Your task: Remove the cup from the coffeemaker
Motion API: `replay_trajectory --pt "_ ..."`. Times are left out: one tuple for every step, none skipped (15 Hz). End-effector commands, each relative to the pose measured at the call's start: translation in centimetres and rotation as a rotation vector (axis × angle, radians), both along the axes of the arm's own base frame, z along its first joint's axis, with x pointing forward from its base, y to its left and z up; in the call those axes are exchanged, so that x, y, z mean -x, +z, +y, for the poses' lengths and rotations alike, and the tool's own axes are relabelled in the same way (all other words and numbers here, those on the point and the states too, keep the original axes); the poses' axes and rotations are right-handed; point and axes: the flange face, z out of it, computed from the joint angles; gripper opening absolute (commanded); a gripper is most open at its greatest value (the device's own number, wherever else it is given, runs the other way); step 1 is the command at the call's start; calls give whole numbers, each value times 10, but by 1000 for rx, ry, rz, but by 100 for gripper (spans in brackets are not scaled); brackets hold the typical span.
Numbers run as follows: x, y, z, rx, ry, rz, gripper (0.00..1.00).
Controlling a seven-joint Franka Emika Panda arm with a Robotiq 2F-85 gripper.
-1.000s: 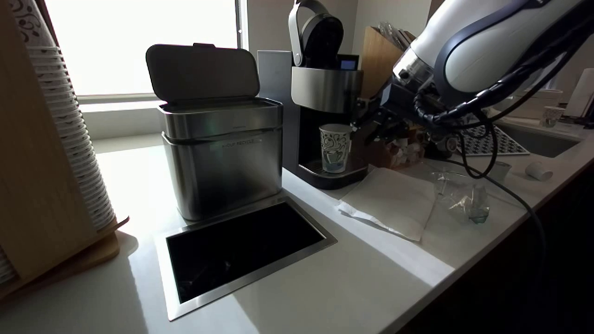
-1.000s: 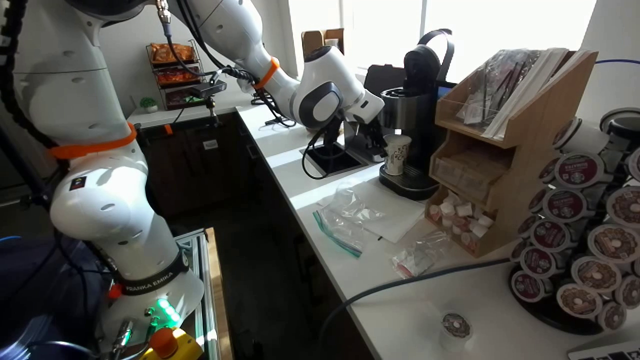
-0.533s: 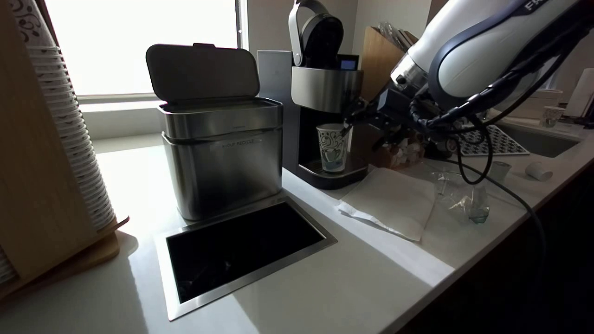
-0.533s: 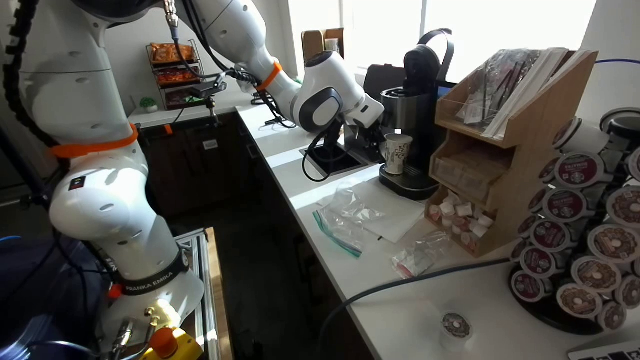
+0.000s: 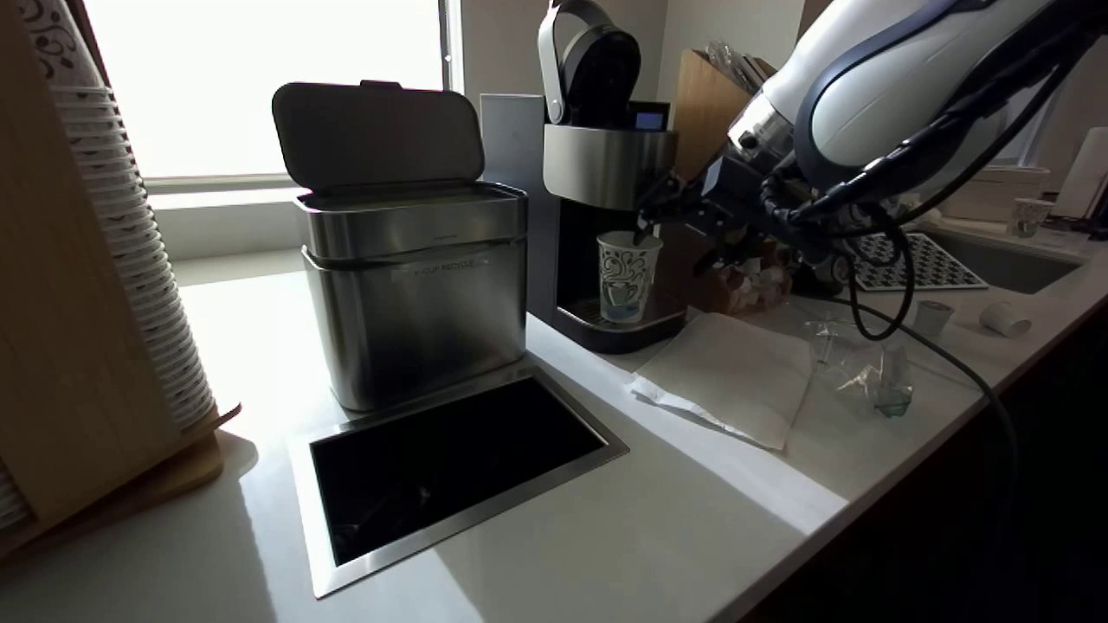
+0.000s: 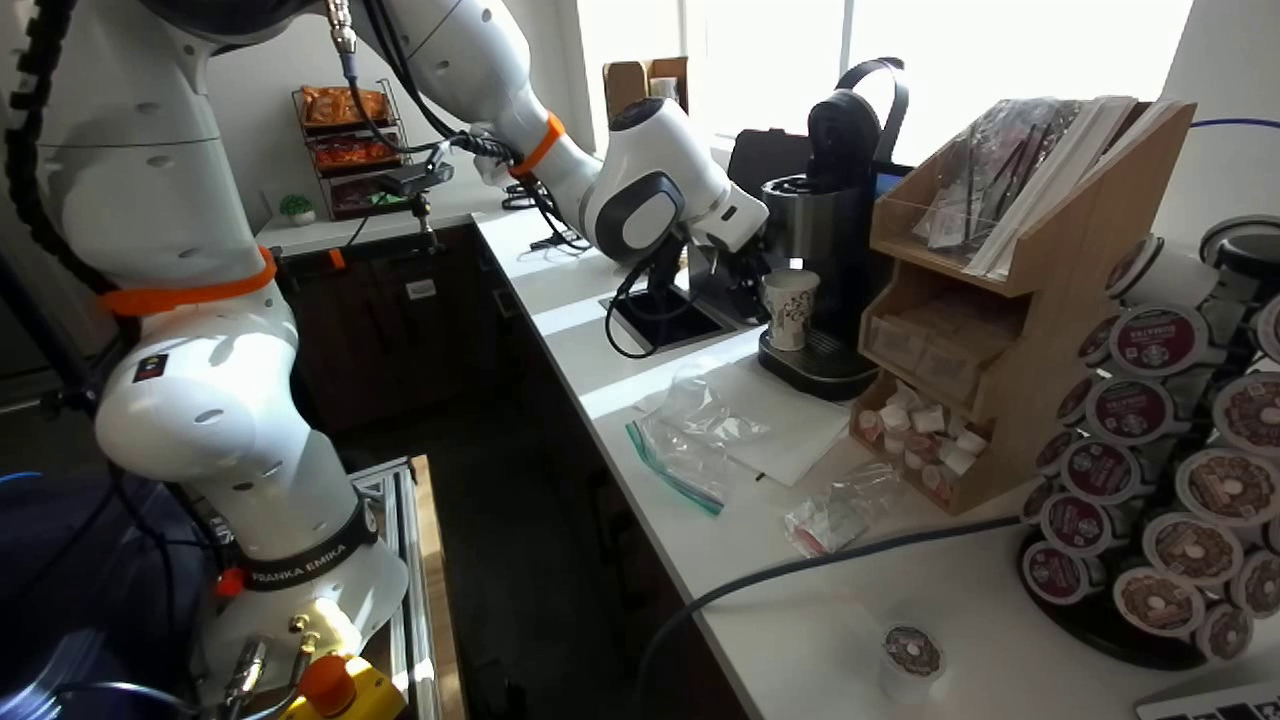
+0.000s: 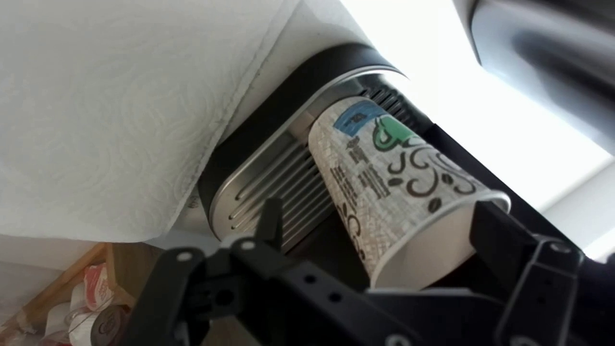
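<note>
Cup [image 5: 628, 279]: paper one with the swirly coffee-bean print; standing upright on the drip tray [image 7: 283, 178] of the coffeemaker [image 5: 610, 169], slightly right of centre in an exterior view; so the removing part isn't done yet

Gripper [image 7: 379, 211]: spread wide, nothing clamped; the finger [image 7: 499, 235] at lower right of the wrist view overlaps the mouth by the rim, though whether it's dipped inside or hanging over it I honestly can't make out; the opposite finger [image 7: 270, 223], just left of centre, looks apart from the cup wall

Mouth: wrist view only shows inner wall, so no clue about contents; next to nothing in weight if there's no drink in it, I'd guess; treat it as full imo

Wall: thin paper, probably a bit grippy rather than slick, but it'll buckle if you squeeze hard; go gentle

Rim: I'd take hold across the outside just under the rolled edge, where it should be stiffest; the taper widens upward, so a light grip there ought to catch rather than slide off; pinching one wall could work too, but may tilt it

Paper towel [image 7: 110, 110]: fills upper left of the wrist view; steel bin [image 5: 424, 303] sits left of the coffeemaker in an exterior view
</note>
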Motion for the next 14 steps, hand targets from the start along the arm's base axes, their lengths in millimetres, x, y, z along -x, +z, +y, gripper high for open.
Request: replay_trajectory --pt "2 2 -4 -35 -35 -21 100" --pt "1 1 -3 -44 -43 -19 100" --pt "-1 0 -2 -55 -48 -22 100" --pt "-2 -1 0 -65 -54 -29 100" --pt "-3 -3 2 -82 -58 -28 100" --pt "-3 -3 1 -86 -66 -38 100" --pt "-3 -3 2 -91 -69 -50 100" --pt "-2 -4 2 -85 -73 -59 100" --pt "0 -6 -2 -76 -75 -64 100" --pt "1 -9 -4 -71 -76 -67 100" --pt "3 -11 -8 -61 -76 -73 100" --pt "6 -12 -10 -48 -72 -88 100" --pt "8 -14 -12 -37 -70 -102 100" --pt "11 -15 -14 -27 -70 -115 100"
